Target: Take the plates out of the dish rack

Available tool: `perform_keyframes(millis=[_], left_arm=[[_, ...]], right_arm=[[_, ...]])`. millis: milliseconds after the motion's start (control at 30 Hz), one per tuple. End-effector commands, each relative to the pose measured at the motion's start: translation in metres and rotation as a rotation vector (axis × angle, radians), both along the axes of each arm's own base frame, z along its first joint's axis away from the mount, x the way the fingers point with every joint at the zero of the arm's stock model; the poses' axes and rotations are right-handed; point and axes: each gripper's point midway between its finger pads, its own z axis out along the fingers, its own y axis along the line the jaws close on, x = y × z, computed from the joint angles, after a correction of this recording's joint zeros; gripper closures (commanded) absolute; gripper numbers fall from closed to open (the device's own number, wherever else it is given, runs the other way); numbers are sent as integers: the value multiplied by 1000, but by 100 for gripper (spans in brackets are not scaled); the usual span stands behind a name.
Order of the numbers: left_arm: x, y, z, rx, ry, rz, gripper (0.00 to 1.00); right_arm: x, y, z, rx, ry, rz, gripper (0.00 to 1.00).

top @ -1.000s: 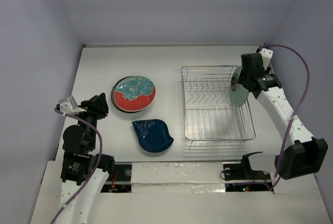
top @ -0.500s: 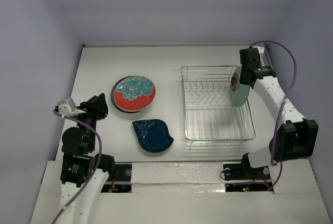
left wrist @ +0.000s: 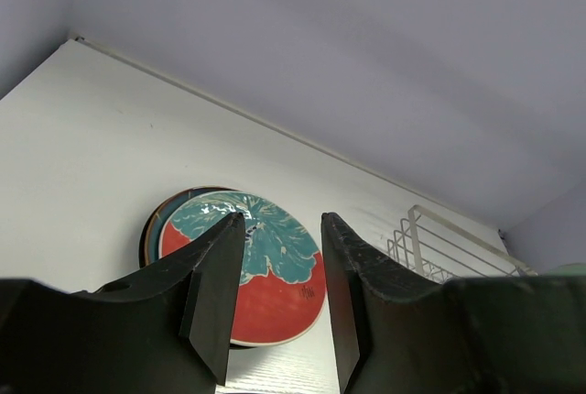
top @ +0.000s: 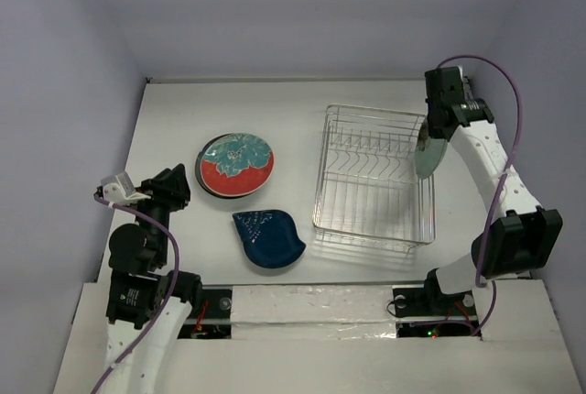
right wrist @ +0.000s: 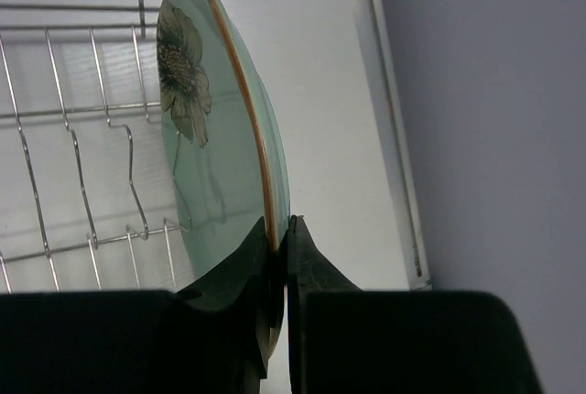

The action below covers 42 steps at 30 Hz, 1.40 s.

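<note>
My right gripper (top: 432,134) is shut on the rim of the mint green plate (top: 428,156), held on edge at the right side of the silver wire dish rack (top: 366,137). In the right wrist view the plate (right wrist: 211,156) has a flower print and an orange rim, pinched between my fingers (right wrist: 278,257), with the rack (right wrist: 64,137) behind it. The rack sits flat, turned slightly clockwise. The red plate with teal flower (top: 237,164) lies on a stack at left; the navy leaf-shaped dish (top: 267,237) lies in front. My left gripper (left wrist: 279,293) is open and empty, near the stack (left wrist: 247,266).
The back wall and side walls enclose the white table (top: 183,119). The right arm's purple cable (top: 513,128) loops near the right wall. The rack's rim shows at the right of the left wrist view (left wrist: 439,243).
The right gripper has lifted the mint green plate up and back, and the rack has turned clockwise with it, its front end shifting left. The left arm has barely moved.
</note>
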Motion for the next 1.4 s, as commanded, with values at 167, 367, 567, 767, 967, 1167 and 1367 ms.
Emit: perform_keyframes(millis=[167, 367, 567, 767, 967, 1167, 1367], left_arm=[[-2, 1, 14, -4, -54, 1, 64], [-1, 0, 13, -5, -51, 1, 64], [0, 0, 13, -6, -51, 1, 51], [2, 0, 11, -4, -40, 1, 43], [5, -1, 7, -2, -24, 0, 42], [4, -1, 7, -4, -24, 0, 41], [5, -1, 7, -3, -21, 0, 41]], right_arm=[[26, 3, 64, -135, -180, 1, 100], [24, 11, 148, -108, -424, -76, 100], [13, 82, 231, 237, -690, 115, 100], [7, 182, 229, 664, -739, 341, 100], [-3, 317, 198, 1135, -660, 559, 100], [12, 409, 155, 1255, -523, 573, 100], [23, 472, 90, 1384, -387, 545, 100]])
